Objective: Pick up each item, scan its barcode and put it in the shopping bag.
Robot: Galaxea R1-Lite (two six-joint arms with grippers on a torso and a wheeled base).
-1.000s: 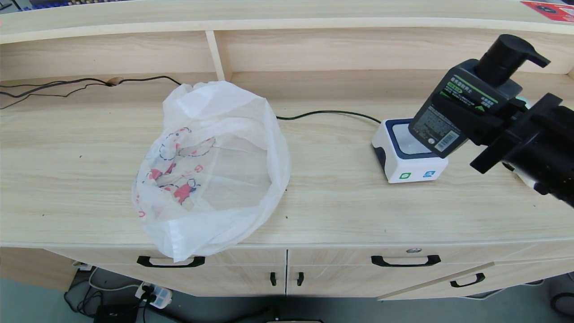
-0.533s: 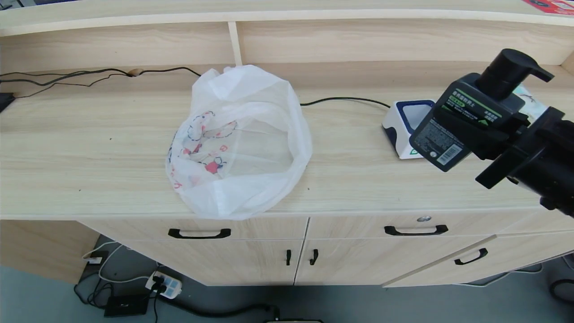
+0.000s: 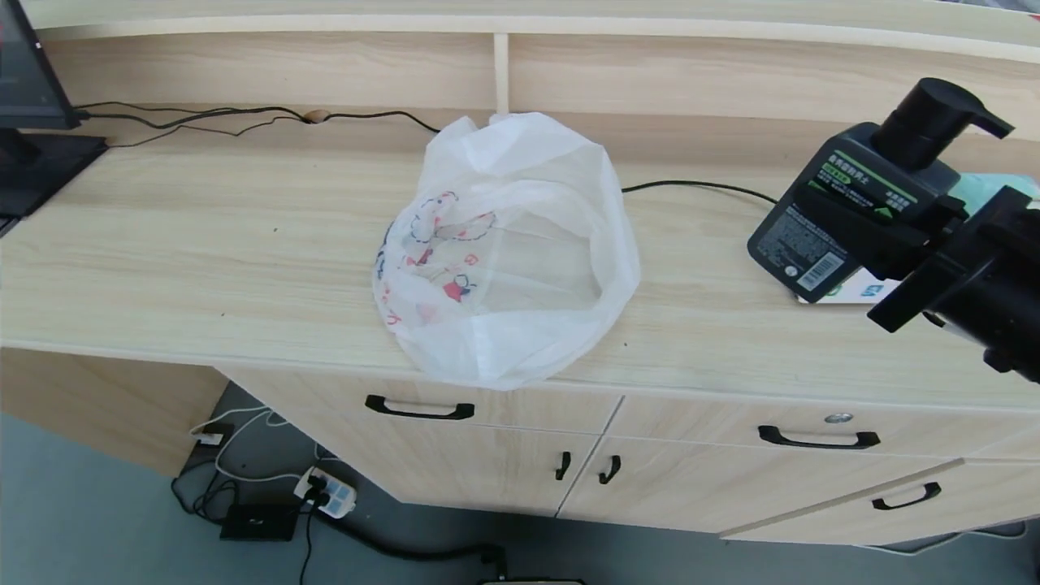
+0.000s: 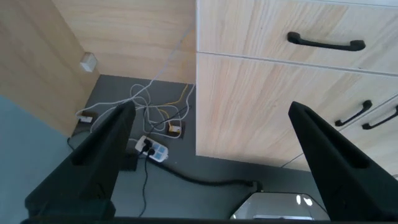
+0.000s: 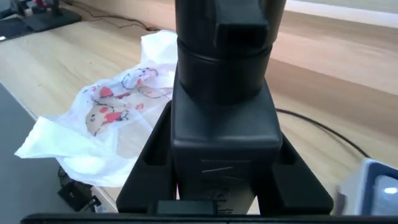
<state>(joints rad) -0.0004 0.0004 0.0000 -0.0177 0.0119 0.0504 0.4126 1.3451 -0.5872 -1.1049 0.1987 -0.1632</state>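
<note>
Head view showed the right tool (image 3: 910,240) clamped on a black pump bottle (image 3: 845,219) above the worktop (image 3: 244,244); left tool (image 4: 211,107) gaped empty.

A pale wooden counter (image 3: 203,252) carries a white printed bag (image 3: 504,244) near its middle, mouth open, its edge just over the front lip; right of the bag, well apart, sits a white scanner (image 3: 861,286), partly hidden; a black cable (image 3: 691,187) runs from behind the bag toward it. Left of the bag, thin wires (image 3: 244,118) trail along the back to a black monitor stand (image 3: 41,166) at the far end.
</note>
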